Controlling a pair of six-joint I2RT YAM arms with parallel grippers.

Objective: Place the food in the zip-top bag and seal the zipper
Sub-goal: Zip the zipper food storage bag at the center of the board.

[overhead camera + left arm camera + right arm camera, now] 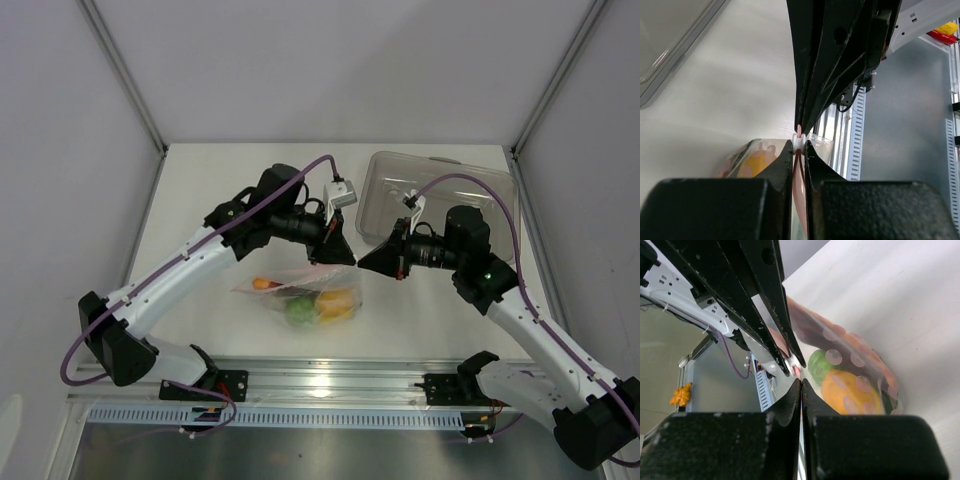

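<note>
The zip-top bag (300,295) hangs down to the table between my two grippers, its mouth held up. Inside it show the food: a green lime (298,313), a yellow lemon (337,305) and a small orange-red piece (262,283). My left gripper (347,258) is shut on the zipper's white slider (799,141), with the pink strip (799,175) running between its jaws. Tip to tip with it, my right gripper (364,264) is shut on the bag's mouth edge. In the right wrist view the lime (819,365) and lemon (850,392) lie just past the right gripper (801,383).
A rigid clear tray (440,190) stands at the back right, behind the right arm, and its corner shows as the tray (670,40) in the left wrist view. The metal rail (330,380) runs along the table's near edge.
</note>
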